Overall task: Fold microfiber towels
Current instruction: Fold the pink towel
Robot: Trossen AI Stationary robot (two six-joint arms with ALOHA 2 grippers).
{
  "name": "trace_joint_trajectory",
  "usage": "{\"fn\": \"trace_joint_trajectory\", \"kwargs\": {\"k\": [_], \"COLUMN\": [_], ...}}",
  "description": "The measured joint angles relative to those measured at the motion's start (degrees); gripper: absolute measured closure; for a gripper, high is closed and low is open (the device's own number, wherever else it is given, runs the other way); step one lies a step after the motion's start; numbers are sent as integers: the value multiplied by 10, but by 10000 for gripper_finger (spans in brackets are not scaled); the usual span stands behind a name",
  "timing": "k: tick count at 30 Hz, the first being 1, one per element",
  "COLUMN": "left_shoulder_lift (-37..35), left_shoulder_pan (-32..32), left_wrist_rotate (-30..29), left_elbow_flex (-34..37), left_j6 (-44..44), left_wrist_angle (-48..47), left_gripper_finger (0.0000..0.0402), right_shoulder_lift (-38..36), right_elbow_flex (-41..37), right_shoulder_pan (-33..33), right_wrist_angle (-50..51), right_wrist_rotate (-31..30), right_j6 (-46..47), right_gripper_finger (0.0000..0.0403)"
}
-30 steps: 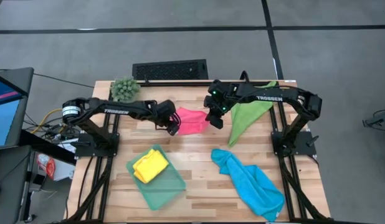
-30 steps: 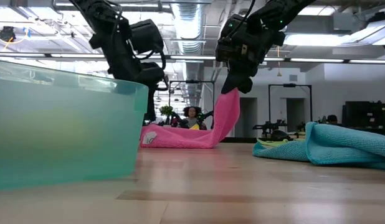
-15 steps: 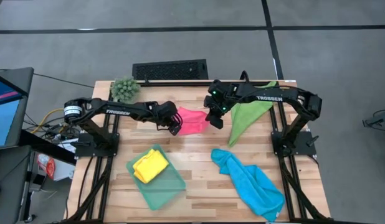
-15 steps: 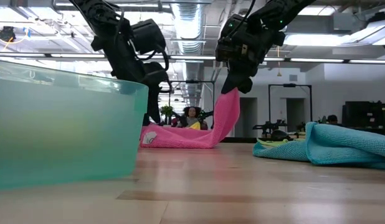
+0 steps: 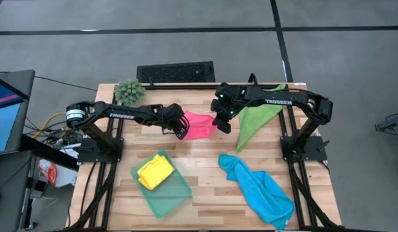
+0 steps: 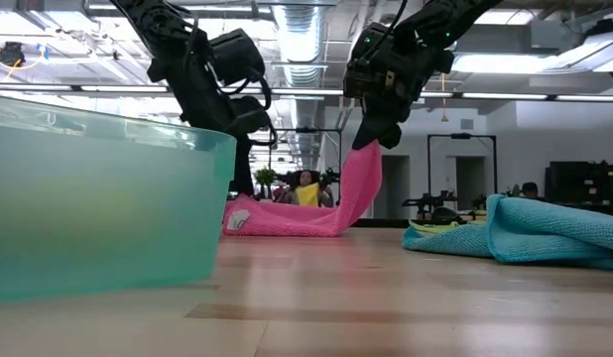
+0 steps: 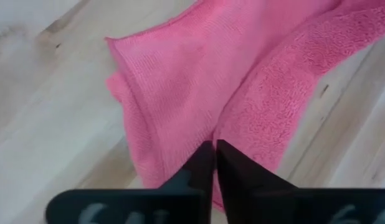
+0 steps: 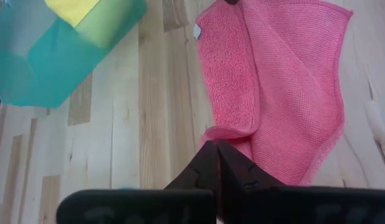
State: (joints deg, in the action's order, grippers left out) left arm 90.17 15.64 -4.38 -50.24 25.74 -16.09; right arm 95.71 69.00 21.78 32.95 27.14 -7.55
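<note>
Near the table's (image 5: 205, 193) far edge, the pink towel (image 5: 198, 125) is mid-fold: the right gripper (image 5: 223, 125) holds one end raised, the left gripper (image 5: 181, 127) pinches the other. Next, both should carry their ends across together.

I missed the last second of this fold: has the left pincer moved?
Yes. In the high view the left pincer has edged only slightly, still at the pink towel, and it is now shut on that towel's edge.

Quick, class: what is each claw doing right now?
Left claw: shut on the pink towel.
Right claw: shut on the same pink towel, its corner lifted.
</note>
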Motion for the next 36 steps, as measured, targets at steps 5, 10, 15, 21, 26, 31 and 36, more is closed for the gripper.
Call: {"fn": "trace_joint_trajectory", "kwargs": {"k": [5, 10, 15, 21, 26, 31, 36], "left_shoulder_lift": [-16, -53, -107, -210, -299, -359, -365], "left_shoulder_pan": [0, 0, 0, 0, 0, 0, 9], "left_wrist_rotate": [8, 4, -5, -29, -74, -138, -157], "left_elbow_flex": [-14, -40, -41, -42, -42, -46, -73], "left_j6": [9, 9, 16, 45, 56, 47, -4], "left_wrist_angle": [1, -24, -45, -69, -90, -97, -122], "left_gripper_finger": [400, 401, 401, 401, 401, 401, 401], "right_shoulder_lift": [0, -4, -21, -105, -189, -243, -256], "right_elbow_flex": [0, 0, -1, 0, 1, 0, 1], "right_shoulder_pan": [0, 0, 0, 13, 20, 20, 21], "right_wrist_angle": [0, 0, 1, -31, -45, -63, -81], "right_wrist_rotate": [0, 0, 0, -3, -73, -87, -108], "right_j6": [0, 2, 5, 33, 67, 56, 50], "right_gripper_finger": [390, 387, 391, 389, 389, 393, 390]}}
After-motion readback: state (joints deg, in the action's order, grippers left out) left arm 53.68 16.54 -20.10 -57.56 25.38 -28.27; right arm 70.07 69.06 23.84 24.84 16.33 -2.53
